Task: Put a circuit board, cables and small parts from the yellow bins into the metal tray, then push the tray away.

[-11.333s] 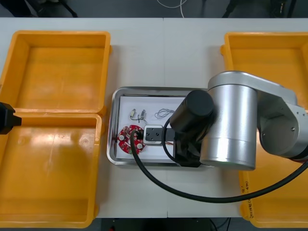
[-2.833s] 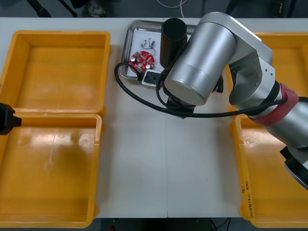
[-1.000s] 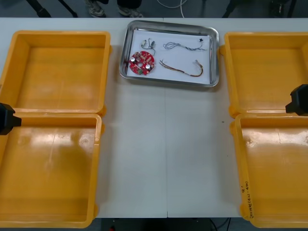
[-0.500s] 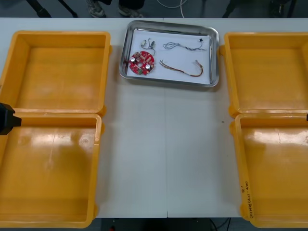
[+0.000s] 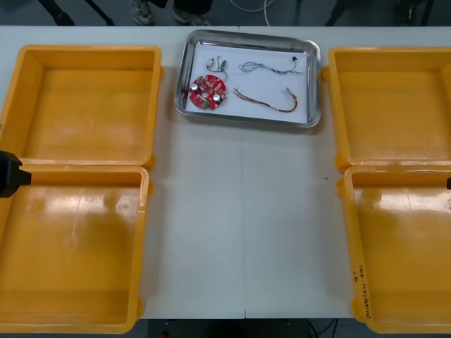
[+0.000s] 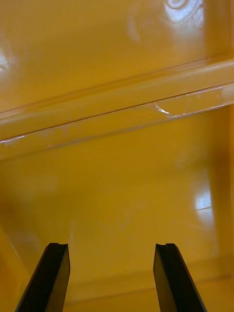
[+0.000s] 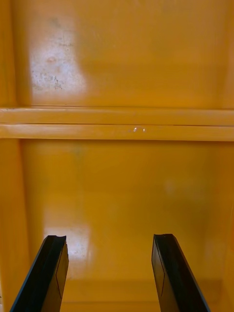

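The metal tray (image 5: pixel 315 84) lies at the table's far edge, white inside. In it are a round red circuit board (image 5: pixel 207 92), small metal parts (image 5: pixel 216 65), a blue and white cable (image 5: pixel 268 67) and a red and yellow cable (image 5: pixel 266 100). My left gripper (image 7: pixel 109 275) stands open over an orange bin floor (image 7: pixel 117 195); its black body (image 5: pixel 10 173) shows at the left edge between the two left bins. My right gripper (image 6: pixel 112 278) stands open over another bin floor (image 6: pixel 122 195), with nothing between its fingers.
Two yellow bins (image 5: pixel 84 105) (image 5: pixel 70 253) stand at the left and two more (image 5: pixel 387 105) (image 5: pixel 402 253) at the right, all bare inside. Shoes show beyond the far edge. Bare table lies between the bins.
My right arm pushed the tray from the table's middle to the far edge, then drew back to the right edge. Over the last half second only my right gripper has moved a little.
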